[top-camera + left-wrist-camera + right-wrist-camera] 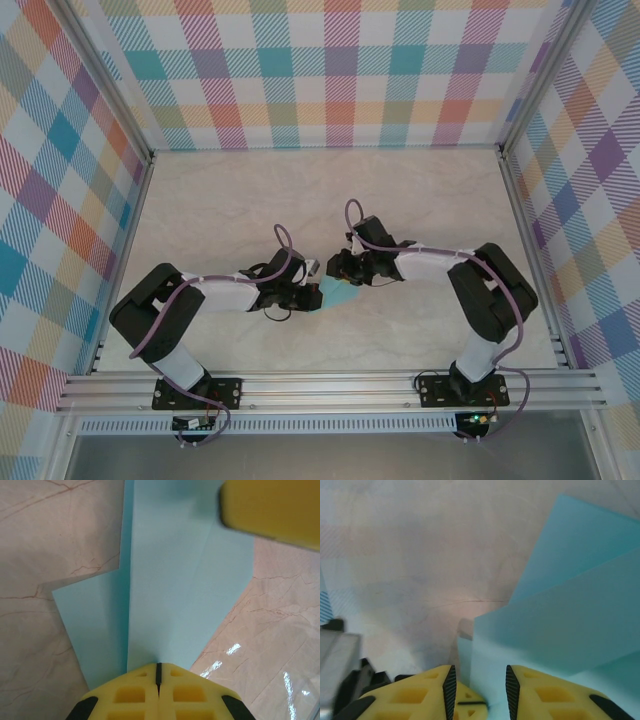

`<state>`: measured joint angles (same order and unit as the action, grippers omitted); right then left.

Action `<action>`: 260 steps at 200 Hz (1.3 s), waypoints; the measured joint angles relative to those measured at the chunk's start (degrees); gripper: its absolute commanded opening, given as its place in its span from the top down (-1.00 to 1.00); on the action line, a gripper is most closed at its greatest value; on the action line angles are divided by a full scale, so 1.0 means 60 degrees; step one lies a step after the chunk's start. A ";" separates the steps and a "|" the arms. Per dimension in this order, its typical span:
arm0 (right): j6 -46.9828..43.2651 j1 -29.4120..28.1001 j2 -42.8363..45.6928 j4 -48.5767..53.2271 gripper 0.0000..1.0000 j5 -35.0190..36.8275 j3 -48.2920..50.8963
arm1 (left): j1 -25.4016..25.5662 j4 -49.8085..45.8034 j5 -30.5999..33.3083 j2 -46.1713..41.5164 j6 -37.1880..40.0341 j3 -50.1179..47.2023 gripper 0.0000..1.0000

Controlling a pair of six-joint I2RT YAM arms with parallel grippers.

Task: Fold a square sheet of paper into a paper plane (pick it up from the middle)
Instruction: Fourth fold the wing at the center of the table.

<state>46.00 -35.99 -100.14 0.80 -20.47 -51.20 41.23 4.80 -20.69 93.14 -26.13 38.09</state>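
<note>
Plaid walls (340, 70) in pastel checks box in a pale marble-look table (230, 210), with an aluminium rail (330, 385) running along the near edge where both bases are bolted down.

Left arm (200, 295) reaches in from the near left and the right arm (470, 275) from the near right. They meet roughly mid-table, a touch toward the near side.

Left gripper (158, 672) is clamped all the way down. From its wrist cam the two yellow fingers are pressed together with just a thin dark seam between them, and the light-blue paper (175, 580) comes straight out of that seam, so it's got the paper pinched by its near end.

Right gripper (478, 674) is only partly spread, with a clear gap between its yellow fingers (540, 695). An edge of the paper sits in or right at that gap, but I honestly can't tell whether either pad is touching it. One of those fingers also pokes into the top right corner of the left wrist view as a blur, just above the paper.

The paper itself is held between the two grippers and isn't a flat square any more. It's got one long straight crease running away from the left gripper, a flap lying to the left of that, and angled edges on both sides. In the overhead view it's just a small turquoise patch at the fingertips.
</note>
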 measured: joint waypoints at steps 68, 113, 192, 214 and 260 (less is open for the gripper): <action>0.0339 0.0015 -0.0608 0.0036 0.43 0.0401 -0.0127 | 0.0000 -0.0353 0.0211 -0.0372 0.0033 -0.0193 0.90; 0.0335 0.0004 -0.0637 0.0153 0.42 0.0408 -0.0211 | 0.0000 -0.0729 0.0277 -0.0871 0.0149 -0.0557 0.88; 0.0335 -0.0004 -0.0681 0.0375 0.37 0.0382 -0.0375 | 0.0000 -0.2936 0.0412 -0.2051 0.0251 -0.0831 0.80; 0.0299 -0.0004 -0.0678 0.0412 0.32 0.0299 -0.0415 | 0.0000 -0.3723 0.0659 -0.2776 0.0204 -0.0834 0.75; -0.0044 -0.0004 0.0583 0.1031 -0.19 0.0765 -0.0335 | -0.0062 -0.4484 0.1173 -0.3657 0.0102 -0.0066 0.56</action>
<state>45.74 -36.01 -96.64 6.98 -15.88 -53.21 40.86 -22.11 -13.65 71.20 -25.52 37.69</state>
